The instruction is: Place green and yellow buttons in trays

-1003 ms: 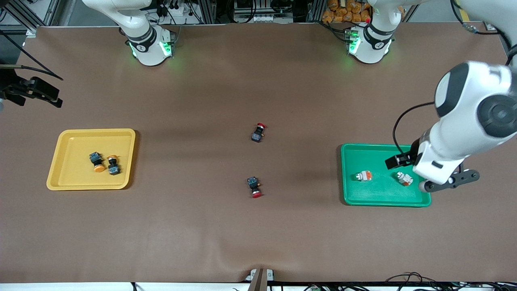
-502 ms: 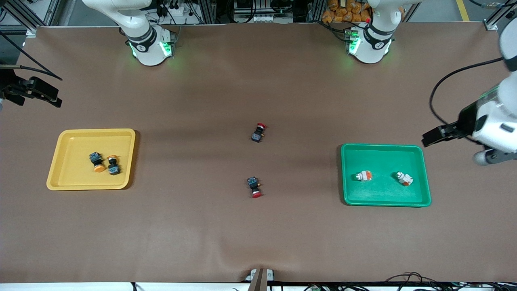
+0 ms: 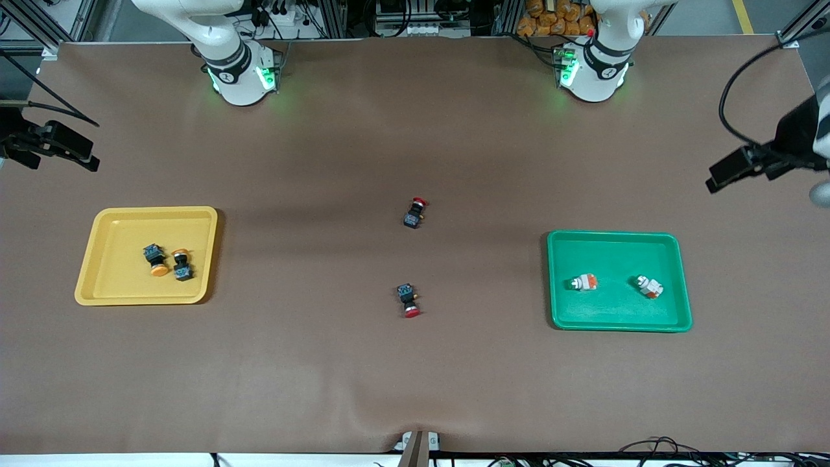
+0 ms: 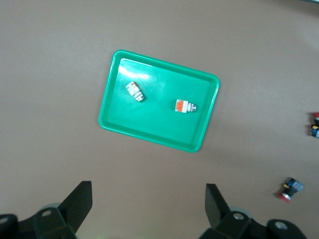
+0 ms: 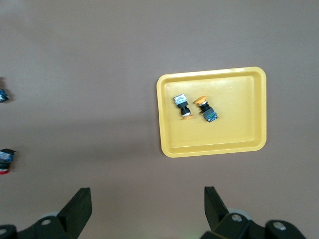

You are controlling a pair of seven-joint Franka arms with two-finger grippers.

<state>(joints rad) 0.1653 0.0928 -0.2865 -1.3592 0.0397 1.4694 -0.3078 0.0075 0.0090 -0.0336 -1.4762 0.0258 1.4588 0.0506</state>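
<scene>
Yellow tray holds two orange-capped buttons; the green tray holds two whitish buttons. Left gripper and right gripper hang high over the tabletop, fingers apart.

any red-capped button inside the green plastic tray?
No, the green plastic tray holds only two whitish buttons; both red-capped buttons lie on the table.

Two yellow-capped buttons lie in yellow tray.
</scene>
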